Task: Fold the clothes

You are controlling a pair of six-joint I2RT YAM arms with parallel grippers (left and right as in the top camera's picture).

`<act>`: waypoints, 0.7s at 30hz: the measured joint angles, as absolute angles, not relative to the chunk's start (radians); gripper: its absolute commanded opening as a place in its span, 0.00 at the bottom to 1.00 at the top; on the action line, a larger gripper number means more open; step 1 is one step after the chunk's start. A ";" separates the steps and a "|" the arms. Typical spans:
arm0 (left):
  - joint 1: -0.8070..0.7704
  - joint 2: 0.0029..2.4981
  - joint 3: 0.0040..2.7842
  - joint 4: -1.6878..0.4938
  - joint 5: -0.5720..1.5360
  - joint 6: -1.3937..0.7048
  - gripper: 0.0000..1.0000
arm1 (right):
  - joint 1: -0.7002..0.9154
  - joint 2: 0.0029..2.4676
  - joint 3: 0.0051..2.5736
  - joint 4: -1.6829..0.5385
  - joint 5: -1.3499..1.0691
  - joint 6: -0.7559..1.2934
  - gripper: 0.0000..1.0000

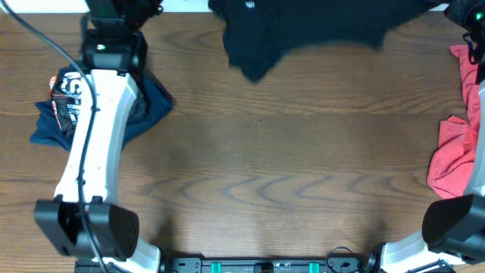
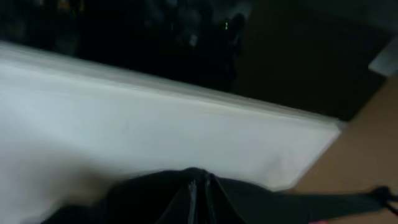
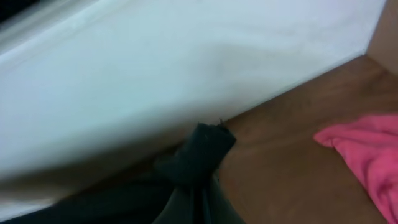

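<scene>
**Black T-shirt at the table's far edge**

The right gripper pinches a bunched corner of the black T-shirt, probably to spread it flat for folding. The left gripper is shut on the black T-shirt too. White lettering on the navy printed garment is unreadable.

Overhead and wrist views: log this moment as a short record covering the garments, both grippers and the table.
black T-shirt: far edge of table, middle, rumpled, not yet folded
navy printed garment: left side, heaped, partly hidden by left arm
coral-red garment: right edge, heaped
left gripper: appears shut on black T-shirt
right gripper: appears shut on a bunch of black T-shirt
table: brown wood grain
</scene>
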State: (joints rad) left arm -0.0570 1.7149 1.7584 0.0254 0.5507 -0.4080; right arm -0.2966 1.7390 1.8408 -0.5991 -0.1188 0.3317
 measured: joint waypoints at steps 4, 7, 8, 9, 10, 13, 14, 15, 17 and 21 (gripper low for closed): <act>-0.036 1.661 1.779 -0.331 0.662 -0.386 0.06 | -0.301 1.732 1.845 -0.831 -0.030 0.300 0.01; -0.038 1.652 1.780 -0.678 0.712 -0.321 0.06 | -0.307 1.733 1.837 -0.984 0.082 0.283 0.02; -0.039 1.652 1.779 -0.786 0.707 -0.297 0.06 | -0.309 1.733 1.834 -1.036 0.113 0.280 0.02; -0.041 1.654 1.771 -0.902 0.702 -0.270 0.06 | -0.311 1.733 1.828 -1.085 0.144 0.277 0.03; -0.041 1.654 1.753 -0.988 0.692 -0.247 0.06 | -0.314 1.733 1.817 -1.129 0.169 0.272 0.04; -0.042 1.654 1.696 -1.171 0.646 -0.194 0.06 | -0.316 1.734 1.759 -1.244 0.220 0.256 0.04; -0.042 1.654 1.671 -1.208 0.639 -0.178 0.06 | -0.317 1.734 1.733 -1.267 0.231 0.253 0.04; -0.042 1.653 1.645 -1.232 0.633 -0.169 0.06 | -0.319 1.734 1.694 -1.283 0.245 0.250 0.04; -0.044 1.653 1.571 -1.270 0.621 -0.151 0.06 | -0.327 1.737 1.620 -1.297 0.262 0.248 0.03; -0.072 1.653 1.419 -1.276 0.613 -0.125 0.06 | -0.364 1.749 1.465 -1.302 0.287 0.265 0.02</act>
State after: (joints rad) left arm -0.0723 1.6531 1.4189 -1.2758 0.6132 -0.1253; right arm -0.3637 1.7489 1.4647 -1.3022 0.2867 0.2646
